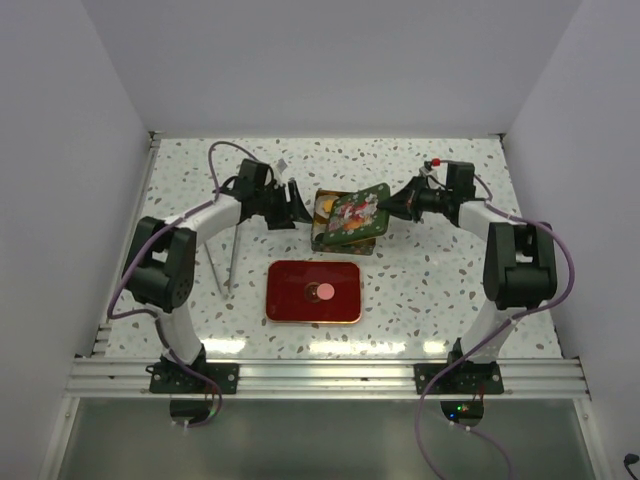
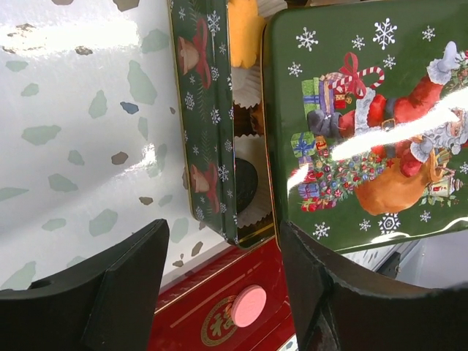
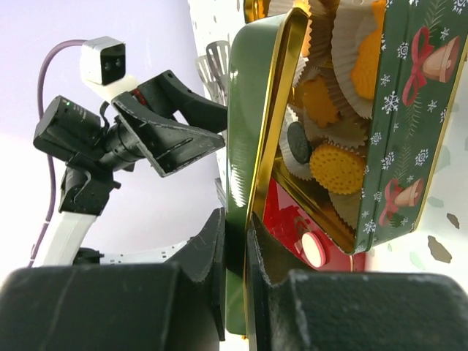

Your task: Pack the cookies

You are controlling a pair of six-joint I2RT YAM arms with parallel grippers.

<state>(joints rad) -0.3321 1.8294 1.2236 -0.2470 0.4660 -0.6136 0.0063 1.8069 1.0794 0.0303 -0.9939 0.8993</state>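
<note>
Item: one green tin [image 1: 322, 232] on the speckled table [image 1: 440, 290], its Santa lid [image 1: 352, 213] lying askew over it so that a strip stays uncovered along the left. Contents: the cookies [image 3: 336, 168], sitting in white paper cups [image 2: 247, 88] inside the tin. An orange one [image 2: 245, 29] and a dark brown one [image 2: 245, 184] show through the gap from the left wrist camera, and several yellow-orange ones beside a dark one [image 3: 298, 142] from the right. Separate item: one pink cookie [image 1: 326, 292], alone at the middle of a red tray [image 1: 290, 300] (gold-rimmed, nearer the arm bases than the tin). Right gripper [image 1: 384, 205]: fingers [image 3: 212, 248] pinched tight on the lid's gold-lined edge at the tin's right side. Left gripper [image 1: 299, 206]: fingers [image 2: 124, 285] spread well apart, holding nothing, level with the tin's left wall; from up here I cannot tell whether they touch it.
</note>
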